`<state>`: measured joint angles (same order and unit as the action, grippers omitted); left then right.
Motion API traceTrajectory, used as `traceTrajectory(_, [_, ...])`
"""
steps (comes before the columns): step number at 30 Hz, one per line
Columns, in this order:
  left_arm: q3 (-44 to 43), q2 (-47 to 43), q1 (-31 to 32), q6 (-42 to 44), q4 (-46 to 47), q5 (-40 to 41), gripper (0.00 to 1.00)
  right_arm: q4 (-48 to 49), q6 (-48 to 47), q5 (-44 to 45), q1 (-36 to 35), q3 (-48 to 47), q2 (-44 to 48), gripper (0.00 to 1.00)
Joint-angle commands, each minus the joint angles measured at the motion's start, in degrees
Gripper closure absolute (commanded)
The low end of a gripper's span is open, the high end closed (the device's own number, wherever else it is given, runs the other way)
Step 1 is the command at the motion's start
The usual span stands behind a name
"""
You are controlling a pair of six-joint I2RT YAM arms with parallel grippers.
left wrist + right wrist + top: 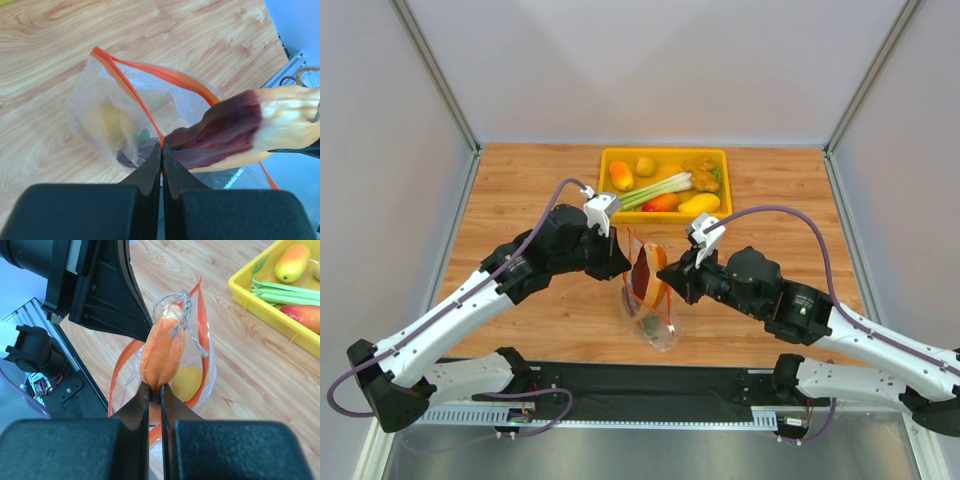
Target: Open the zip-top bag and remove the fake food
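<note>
Near the middle of the tabletop (520,200), just in from its near edge, we see the zip-top bag (658,320) standing with its mouth open. Its red-orange zip strip (131,89) is pinched in the tightly closed left hand (161,147), and a small yellow fruit (110,122) lies among darker bits at the bottom. We find the right hand (155,386) clamped on the tan end of the long maroon meat slice (162,347), which slants up over the bag's rim with its dark end down inside. Farther off, at the far edge, a yellow tray (665,152) holds a leek (655,190) and other toy pieces.
</note>
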<state>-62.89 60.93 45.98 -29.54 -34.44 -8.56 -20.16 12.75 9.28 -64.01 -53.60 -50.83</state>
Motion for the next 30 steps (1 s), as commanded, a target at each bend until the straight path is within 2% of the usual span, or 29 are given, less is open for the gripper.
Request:
traceTrajectory(1, [0.4, 0.4, -0.3, -0.7, 1.9, -1.5, 1.0, 3.8, -0.7, 2.5, -0.3, -1.7, 0.8, 1.0])
traceTrajectory(10, [2.2, 0.0, -0.3, 0.1, 1.3, -0.5, 1.0, 3.3, -3.7, 8.9, -0.3, -5.2, 3.9, 1.0])
traceTrajectory(22, [1.7, 0.0, -1.7, 3.5, -2.6, 2.2, 1.0, 2.3, -9.2, 6.6, -0.3, -13.1, 6.3, 1.0])
traceTrajectory(30, [-0.8, -1.4, -3.3, 8.5, -7.7, 2.0, 1.0, -0.1, -15.7, 13.7, 0.5, -19.2, 6.5, 1.0])
